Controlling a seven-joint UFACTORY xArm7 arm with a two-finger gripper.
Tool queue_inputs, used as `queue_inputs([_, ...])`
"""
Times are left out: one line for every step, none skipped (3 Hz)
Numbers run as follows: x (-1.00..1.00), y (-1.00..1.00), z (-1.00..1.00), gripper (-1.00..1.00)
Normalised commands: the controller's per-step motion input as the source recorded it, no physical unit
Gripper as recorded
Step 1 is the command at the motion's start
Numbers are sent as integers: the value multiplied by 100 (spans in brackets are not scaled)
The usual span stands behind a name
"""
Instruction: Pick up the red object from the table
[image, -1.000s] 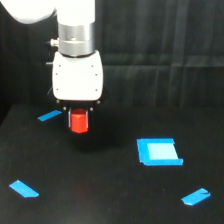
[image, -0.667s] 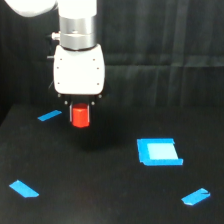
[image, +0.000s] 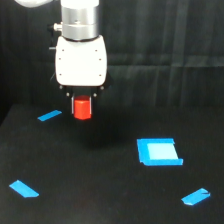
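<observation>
The red object (image: 82, 108) is seen clamped in the gripper (image: 82, 106), directly beneath the arm's white body (image: 81, 61). The dark fingers are pressed against its two sides, and only the lower part of the block shows below them. The block is held upright and appears lifted clear of the table (image: 100, 200), with black surface visible beneath it, though the exact gap cannot be judged from this single view. It hangs over the far part of the table, toward the exterior view's left.

A short blue tape strip (image: 49, 115) lies flat on the table just beside the held block, on the exterior view's left, near the far edge. A blue square (image: 159, 152) with a paler centre is set well apart from the block, toward the exterior view's right and nearer the middle of the surface. A second strip (image: 24, 189) is placed near the near left corner, and a third strip (image: 196, 197) near the near right corner. A black curtain (image: 165, 40) is hung behind the far edge.
</observation>
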Motion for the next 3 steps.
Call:
queue_inputs([-5,3,21,-96])
queue_inputs([3,-1,20,-97])
queue_inputs([0,7,13,-98])
